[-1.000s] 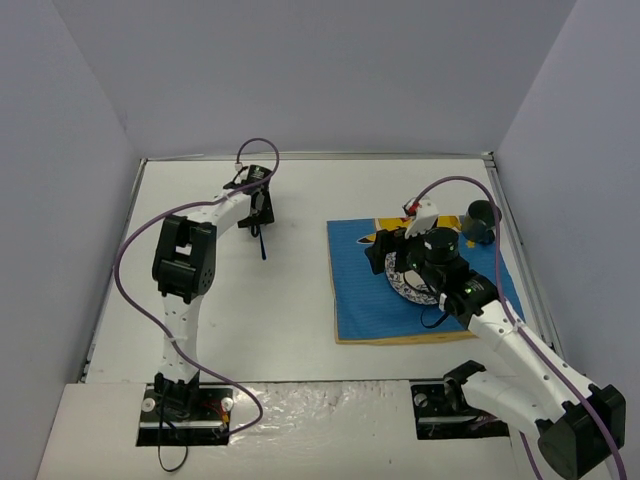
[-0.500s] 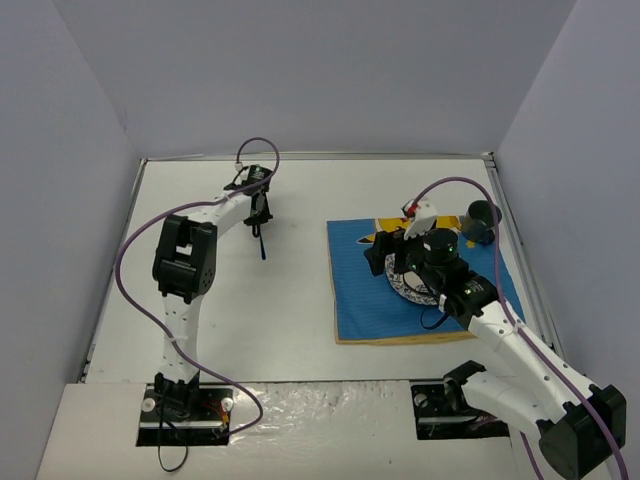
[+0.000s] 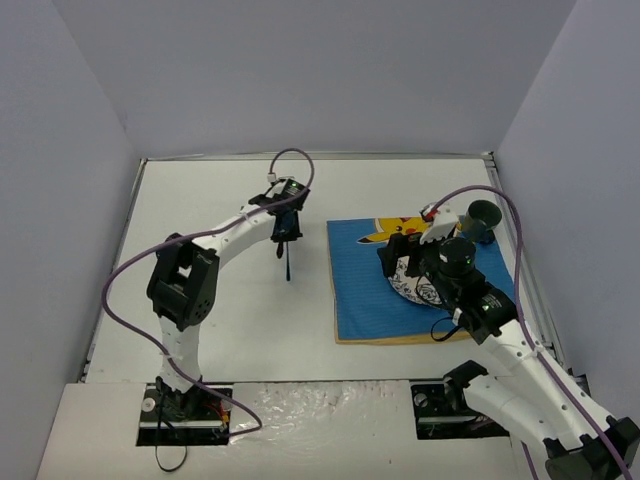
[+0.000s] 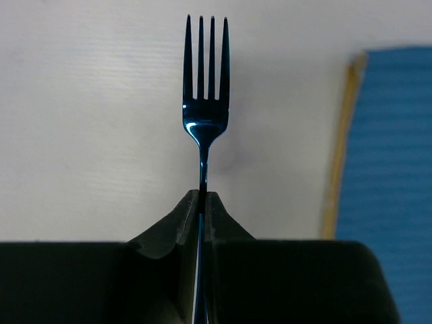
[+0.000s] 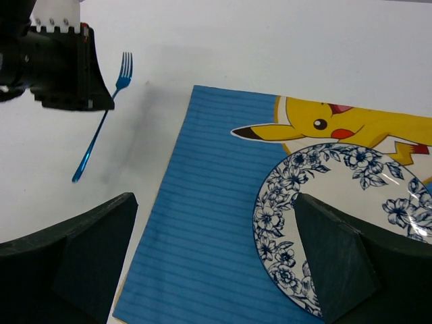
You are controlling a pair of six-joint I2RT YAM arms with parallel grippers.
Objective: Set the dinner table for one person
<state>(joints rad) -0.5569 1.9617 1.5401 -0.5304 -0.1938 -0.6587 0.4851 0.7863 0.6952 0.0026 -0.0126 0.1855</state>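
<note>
The left hand [image 4: 202,197] is clamped shut on the handle of a slim metallic blue fork [image 4: 202,125], tines pointing away from the wrist. It hangs over the middle of the large flat white worktop [image 3: 220,300], toward the far edge and a little left of the place setting. The fork slants down from the fingers and looks to be clear of the surface, so it is not yet laid down.

On the right half of the worktop lies a blue striped cloth mat with a yellow cartoon figure [image 3: 360,300], and on it sits a round white plate with a blue flower pattern [image 5: 283,202]. The right hand [image 5: 212,223] hovers over the plate's left rim with its fingers spread wide and nothing between them. A dark cup [image 3: 484,218] stands at the mat's far right corner, near the worktop's right edge.

Mat, plate and cup seem placed. The fork remains to be set beside the plate. No knife or spoon is in view.
</note>
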